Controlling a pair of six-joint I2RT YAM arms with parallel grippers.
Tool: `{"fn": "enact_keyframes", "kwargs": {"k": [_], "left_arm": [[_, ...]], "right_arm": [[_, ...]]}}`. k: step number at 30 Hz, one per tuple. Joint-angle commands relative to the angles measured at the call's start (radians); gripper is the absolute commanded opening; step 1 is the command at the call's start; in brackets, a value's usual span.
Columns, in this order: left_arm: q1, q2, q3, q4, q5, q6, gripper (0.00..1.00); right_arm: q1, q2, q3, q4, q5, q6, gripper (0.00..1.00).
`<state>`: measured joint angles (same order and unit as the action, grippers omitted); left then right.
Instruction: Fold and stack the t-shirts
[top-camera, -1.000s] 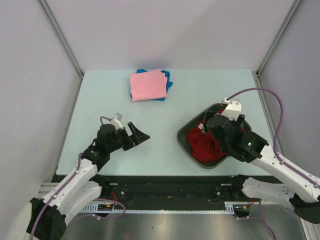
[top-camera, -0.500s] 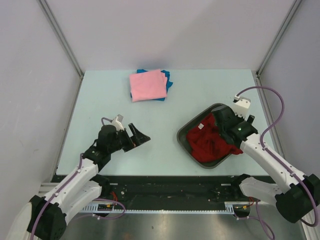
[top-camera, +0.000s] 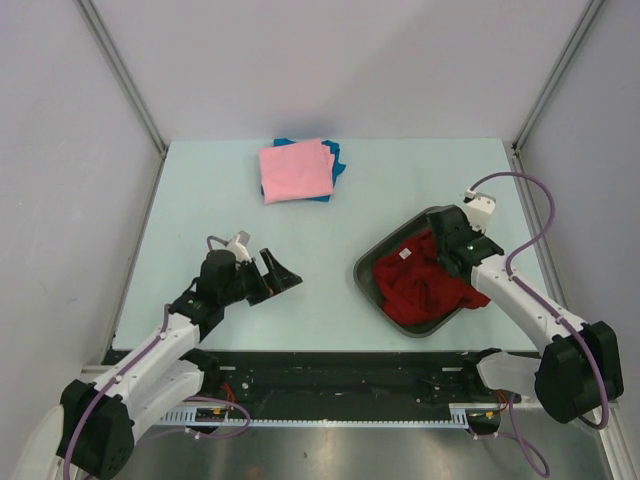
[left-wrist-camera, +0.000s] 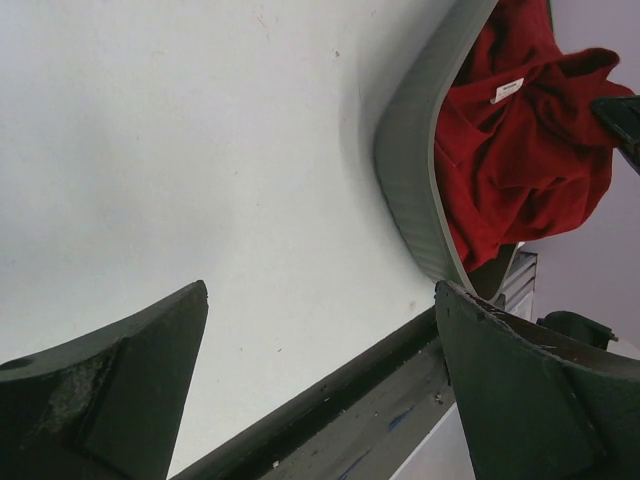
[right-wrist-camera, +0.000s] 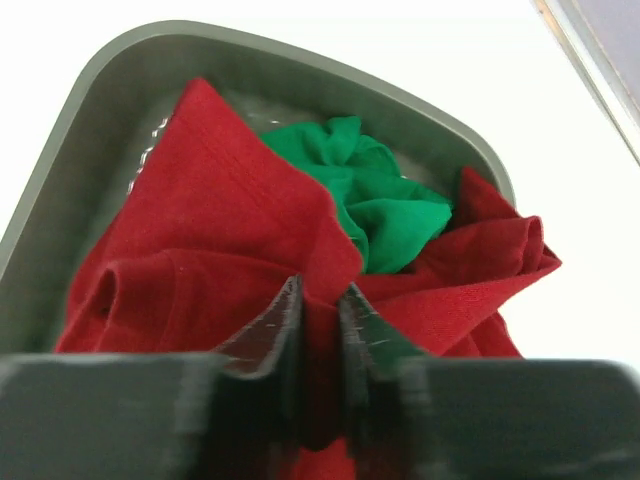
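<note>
My right gripper (right-wrist-camera: 320, 303) is clenched on a fold of the dark red cloth t-shirt (top-camera: 415, 285). Through its wrist camera I see the two dark fingers (right-wrist-camera: 270, 330) nearly together, with a ridge of red fabric pinched between them.

That shirt lies crumpled in the grey round-cornered metal tray (top-camera: 365, 272), which sits on the right part of the pale green table (top-camera: 200, 200), towards the near edge. Its small white tag (top-camera: 405, 254) faces up on the far-left part of the heap, and some red cloth spills over the tray's right rim.

A bright green crumpled cloth t-shirt (right-wrist-camera: 385, 195) is in the same tray. It touches the red one and is partly covered by it, and I only see it from the right wrist.

My left gripper (top-camera: 277, 273) is released, with its jaws spread wide and nothing between them. It hangs over bare table on the near left, well apart from the tray, fingers pointing right.

At the far middle of the table, a pink folded cloth t-shirt (top-camera: 295, 170) rests on a blue folded cloth t-shirt (top-camera: 336, 160). The blue shows along the pink one's right, far and near edges.
</note>
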<state>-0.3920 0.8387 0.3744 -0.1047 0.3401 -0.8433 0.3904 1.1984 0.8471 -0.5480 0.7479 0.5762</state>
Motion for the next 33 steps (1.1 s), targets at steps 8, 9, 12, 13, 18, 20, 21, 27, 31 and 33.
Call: {"fn": "enact_keyframes", "kwargs": {"k": [8,9,12,13,18,20,21,27,31,33], "left_arm": [[0.007,-0.015,-0.002,0.03,0.017,0.03,1.0],[0.007,-0.018,0.0,0.027,0.016,0.03,1.0],[0.007,-0.029,0.012,0.016,0.01,0.027,1.0],[0.007,-0.03,0.014,0.013,0.008,0.03,1.0],[0.007,-0.041,0.034,-0.015,-0.007,0.03,1.0],[0.008,-0.046,0.043,-0.032,-0.015,0.032,1.0],[0.008,-0.049,0.047,-0.036,-0.021,0.033,1.0],[0.008,-0.079,0.072,-0.092,-0.052,0.038,1.0],[0.01,-0.118,0.095,-0.133,-0.104,0.049,1.0],[0.012,-0.13,0.113,-0.156,-0.125,0.052,1.0]], "right_arm": [[0.018,-0.141,0.062,0.068,-0.073,-0.019,0.0],[0.03,-0.158,0.091,0.062,-0.073,-0.03,0.0],[0.102,-0.213,0.216,0.051,-0.084,-0.096,0.0],[0.161,-0.226,0.248,0.052,-0.087,-0.116,0.0],[0.376,-0.261,0.488,0.097,-0.111,-0.226,0.0],[0.479,-0.238,0.552,0.089,-0.125,-0.245,0.0],[0.513,-0.235,0.582,0.094,-0.122,-0.251,0.0],[0.766,-0.214,0.67,0.108,-0.01,-0.303,0.0],[0.797,-0.192,0.638,0.097,-0.102,-0.239,0.0],[0.809,-0.155,0.629,0.115,-0.14,-0.233,0.0]]}}
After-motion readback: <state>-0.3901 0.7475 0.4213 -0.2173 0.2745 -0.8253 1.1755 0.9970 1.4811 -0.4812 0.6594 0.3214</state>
